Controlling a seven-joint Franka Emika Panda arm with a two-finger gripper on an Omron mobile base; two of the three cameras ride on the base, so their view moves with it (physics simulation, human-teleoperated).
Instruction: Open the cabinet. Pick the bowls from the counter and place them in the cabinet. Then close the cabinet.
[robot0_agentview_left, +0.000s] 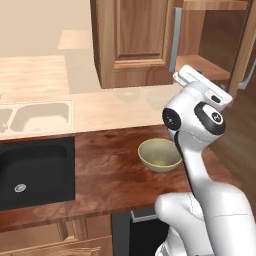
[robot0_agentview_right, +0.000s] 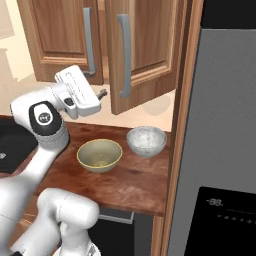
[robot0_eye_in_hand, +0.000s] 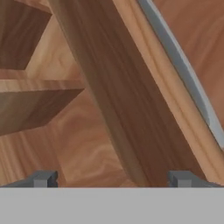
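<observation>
The cabinet (robot0_agentview_right: 60, 30) hangs above the counter (robot0_agentview_right: 135, 180). Its right door (robot0_agentview_right: 145, 50) is swung out, and its grey bar handle (robot0_agentview_right: 124, 55) faces the room. Inside, a wooden shelf (robot0_agentview_left: 210, 65) shows. My gripper (robot0_agentview_right: 101, 95) is open and holds nothing, raised in front of the gap between the doors. In the hand view the door's edge (robot0_eye_in_hand: 118, 109) runs diagonally ahead of my gripper (robot0_eye_in_hand: 113, 179), with the handle (robot0_eye_in_hand: 183, 70) to the right. Two bowls stand side by side on the counter below: an olive-yellow one (robot0_agentview_right: 99, 155) and a white-grey one (robot0_agentview_right: 146, 141). My arm hides the white bowl in the left base view, where the olive bowl (robot0_agentview_left: 159, 154) shows.
A black sink (robot0_agentview_left: 35, 170) is set into the dark counter at the left. Behind it the shiny wall mirrors the counter and sink in paler tones. A tall grey fridge (robot0_agentview_right: 225, 125) stands close on the right, just beside the open door.
</observation>
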